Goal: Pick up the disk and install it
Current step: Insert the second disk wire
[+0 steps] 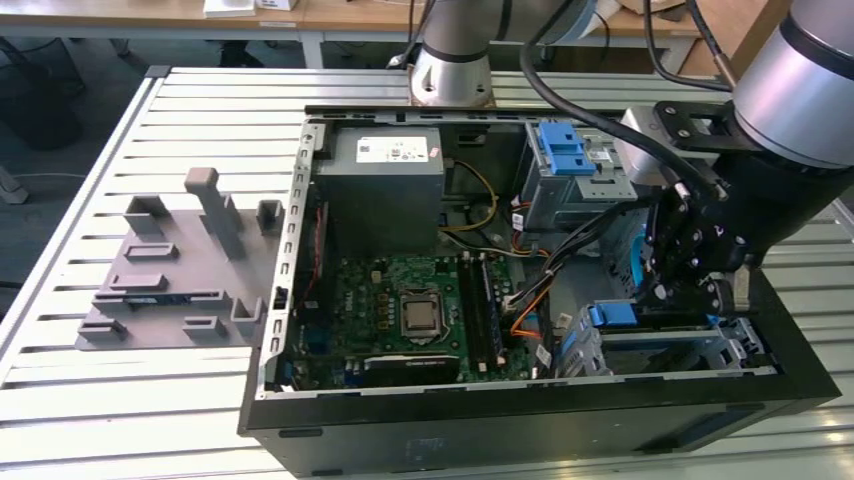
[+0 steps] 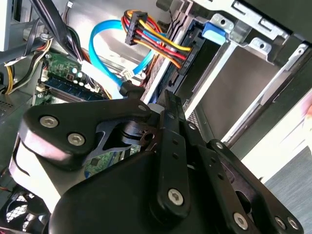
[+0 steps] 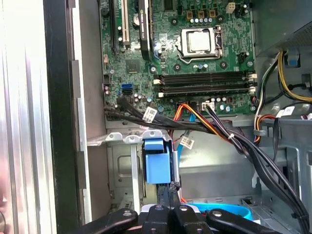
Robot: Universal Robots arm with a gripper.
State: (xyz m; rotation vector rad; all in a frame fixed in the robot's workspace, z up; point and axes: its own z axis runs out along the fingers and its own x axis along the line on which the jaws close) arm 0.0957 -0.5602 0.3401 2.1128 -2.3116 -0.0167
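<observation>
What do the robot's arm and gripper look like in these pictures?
The arm has silver-grey cylindrical segments, with thick black cables running alongside. The gripper is black, built from flat linkage bars joined by round silver screws and pins, as both wrist views show.

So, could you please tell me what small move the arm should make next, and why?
Probably a short, gentle push to slide the disk further into the drive cage. The gripper is right at the disk, whose blue end stands at the cage mouth, and I cannot tell whether it is fully home. The cables run close by, so go slowly.
</observation>
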